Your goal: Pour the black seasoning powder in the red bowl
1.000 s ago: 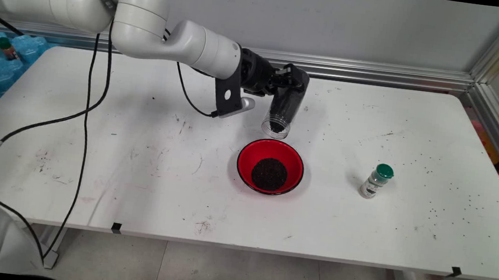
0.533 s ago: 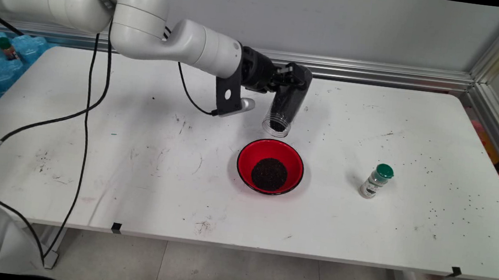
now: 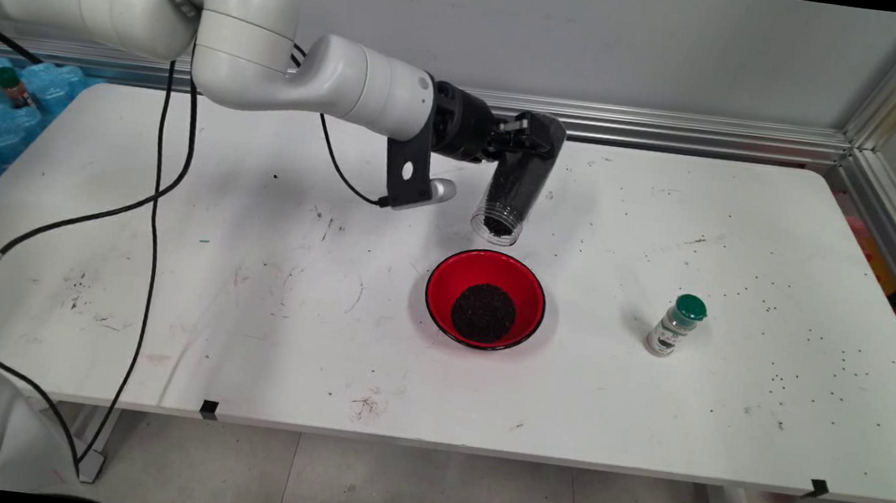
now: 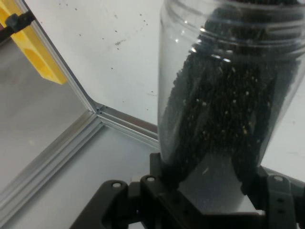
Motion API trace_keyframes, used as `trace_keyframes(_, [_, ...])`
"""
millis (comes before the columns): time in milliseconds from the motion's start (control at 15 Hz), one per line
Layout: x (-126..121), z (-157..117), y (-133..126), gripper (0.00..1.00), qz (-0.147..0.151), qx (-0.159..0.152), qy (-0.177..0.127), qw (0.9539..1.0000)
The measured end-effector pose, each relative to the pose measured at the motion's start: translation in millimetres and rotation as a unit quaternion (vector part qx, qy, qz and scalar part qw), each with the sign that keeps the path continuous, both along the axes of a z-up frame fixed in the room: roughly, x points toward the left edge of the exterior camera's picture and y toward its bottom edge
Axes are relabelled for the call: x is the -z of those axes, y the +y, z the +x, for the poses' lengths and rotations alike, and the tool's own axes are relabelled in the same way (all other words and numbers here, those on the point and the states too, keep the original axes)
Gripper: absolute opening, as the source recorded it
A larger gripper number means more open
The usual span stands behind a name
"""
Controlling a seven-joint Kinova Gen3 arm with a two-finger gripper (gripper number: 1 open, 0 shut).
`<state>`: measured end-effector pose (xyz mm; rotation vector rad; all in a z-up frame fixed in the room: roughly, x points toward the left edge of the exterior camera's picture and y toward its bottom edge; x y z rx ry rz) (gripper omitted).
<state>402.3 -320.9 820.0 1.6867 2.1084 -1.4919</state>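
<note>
main: fixed, high, near side, facing wall; hand: close along gripper (image 4: 209, 191); shared: jar (image 3: 509, 195)

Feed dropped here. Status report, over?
Gripper shut on clear jar of dark grains, tilted mouth-down above red bowl. Grains in bowl. Green-capped shaker stands right, apart.

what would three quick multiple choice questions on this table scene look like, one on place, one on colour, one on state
1. Where is the small shaker relative to the bowl?
A. on its right in the main view
B. on its left
C. inside it

2. What colour is the shaker's cap?
A. red
B. green
C. yellow

3. How is the clear jar in the gripper held?
A. upright, mouth up
B. lying on the table
C. tilted, mouth down above the bowl's far side

Answers: 1 A, it stands apart on the table to the right. 2 B, the cap is green. 3 C, the jar's open mouth points downward, dark grains inside.
</note>
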Motion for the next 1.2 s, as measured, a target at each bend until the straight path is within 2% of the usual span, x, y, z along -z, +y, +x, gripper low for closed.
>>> trace_keyframes(1200, [-7.1,-1.7,13.1,0.0,-0.044,0.015,-0.021,0.9987])
